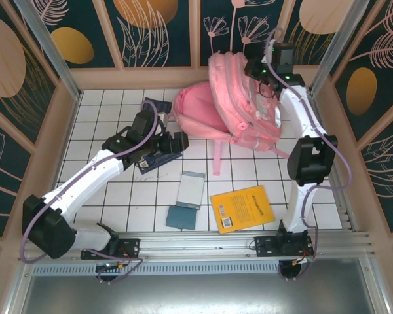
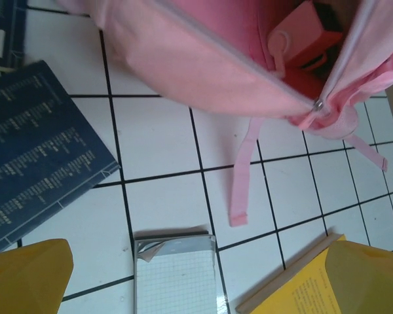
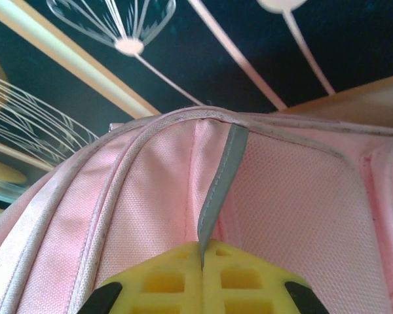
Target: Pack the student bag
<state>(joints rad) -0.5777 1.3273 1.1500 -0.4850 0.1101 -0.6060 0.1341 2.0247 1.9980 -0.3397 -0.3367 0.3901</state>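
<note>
The big pink student bag [image 1: 239,98] leans at the back of the tiled table, its top lifted. My right gripper [image 1: 265,70] holds it there. In the right wrist view the right gripper [image 3: 202,252] is shut on a grey trim strip [image 3: 219,176] of the student bag [image 3: 150,209]. My left gripper [image 1: 175,144] hovers just left of the bag's open mouth. In the left wrist view the left gripper [image 2: 196,281] is open and holds nothing, above a grid notepad [image 2: 177,278]. The student bag [image 2: 196,59] gapes open, with a pink-orange item [image 2: 301,36] inside.
A dark blue book [image 1: 150,160] lies under the left arm, and another [image 1: 154,104] sits behind it. The grid notepad [image 1: 191,190], a teal booklet [image 1: 182,216] and a yellow book [image 1: 242,208] lie at the front. A pink strap [image 2: 239,176] trails on the tiles.
</note>
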